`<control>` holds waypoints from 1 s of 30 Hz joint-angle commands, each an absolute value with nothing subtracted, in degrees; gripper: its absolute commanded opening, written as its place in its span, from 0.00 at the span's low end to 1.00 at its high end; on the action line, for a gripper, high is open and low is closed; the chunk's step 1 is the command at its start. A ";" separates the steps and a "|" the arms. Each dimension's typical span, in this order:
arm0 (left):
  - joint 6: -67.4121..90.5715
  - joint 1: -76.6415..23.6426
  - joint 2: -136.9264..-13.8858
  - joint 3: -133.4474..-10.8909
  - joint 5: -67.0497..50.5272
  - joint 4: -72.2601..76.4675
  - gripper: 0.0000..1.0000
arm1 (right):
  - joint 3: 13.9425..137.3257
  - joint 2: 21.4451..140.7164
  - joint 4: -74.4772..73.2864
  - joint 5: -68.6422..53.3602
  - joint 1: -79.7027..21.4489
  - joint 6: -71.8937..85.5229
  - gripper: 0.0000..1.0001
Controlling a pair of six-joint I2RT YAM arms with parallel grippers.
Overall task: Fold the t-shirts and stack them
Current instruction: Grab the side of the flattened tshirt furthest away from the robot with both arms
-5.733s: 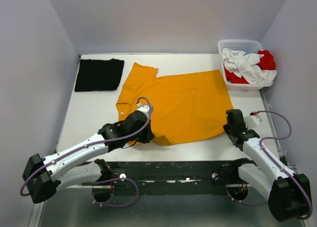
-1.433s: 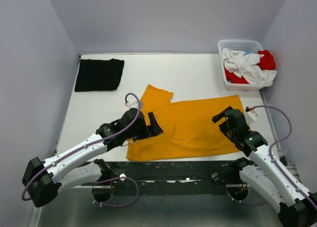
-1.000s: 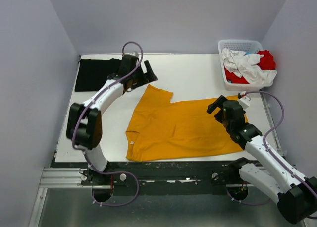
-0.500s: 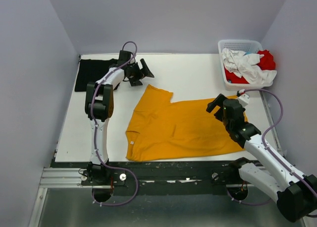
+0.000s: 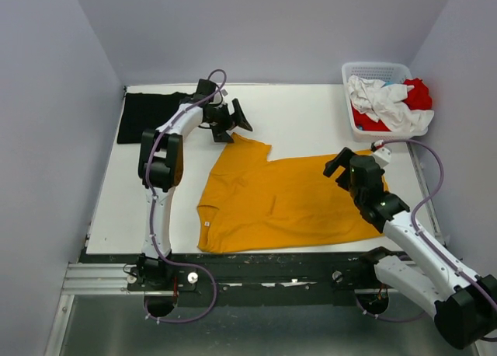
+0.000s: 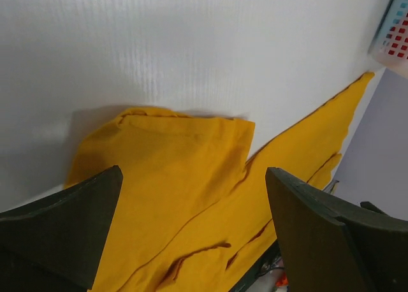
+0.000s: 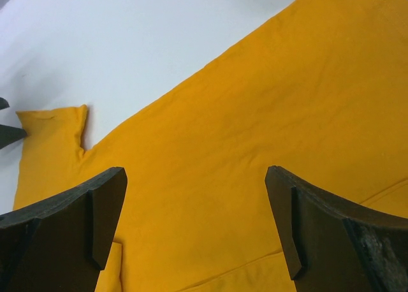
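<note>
A mustard t-shirt (image 5: 287, 204) lies folded lengthwise across the near middle of the table, one sleeve (image 5: 248, 148) pointing to the back left. My left gripper (image 5: 234, 129) hovers open just behind that sleeve; in its wrist view the sleeve (image 6: 185, 152) sits ahead of the empty gap (image 6: 191, 228). My right gripper (image 5: 345, 163) is open above the shirt's right part, with only yellow cloth (image 7: 255, 132) between its fingers (image 7: 194, 222). A folded black t-shirt (image 5: 154, 116) lies at the back left. White (image 5: 384, 99) and red (image 5: 419, 95) t-shirts fill the basket.
The white lattice basket (image 5: 373, 65) stands at the back right corner. Grey walls close the table on three sides. The left arm stretches far over the table's left part. Bare white tabletop (image 5: 303, 115) lies behind the mustard shirt.
The mustard shirt went from held by both grippers to lying free and nearer the front. The left arm swung from the front to the back, then edged right toward the sleeve. The right gripper opened and rose.
</note>
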State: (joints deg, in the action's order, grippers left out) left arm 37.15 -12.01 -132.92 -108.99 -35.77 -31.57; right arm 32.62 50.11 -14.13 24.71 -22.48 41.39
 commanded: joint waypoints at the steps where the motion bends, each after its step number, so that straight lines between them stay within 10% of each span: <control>1: 34.77 -14.04 -133.04 -111.27 -33.82 -40.91 0.99 | 33.14 47.95 -15.45 26.17 -22.21 40.41 1.00; 17: 34.65 -13.20 -129.25 -114.81 -23.60 -28.65 0.99 | 31.69 47.31 -14.48 25.68 -22.24 39.09 1.00; 30: 51.90 -7.96 -142.73 -120.84 -39.14 -16.97 0.99 | 33.14 50.10 -12.67 24.98 -22.24 41.21 1.00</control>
State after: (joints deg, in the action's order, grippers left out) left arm 46.72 -7.57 -141.67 -124.84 -32.08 -20.47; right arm 32.58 49.89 -14.35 24.71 -22.48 40.45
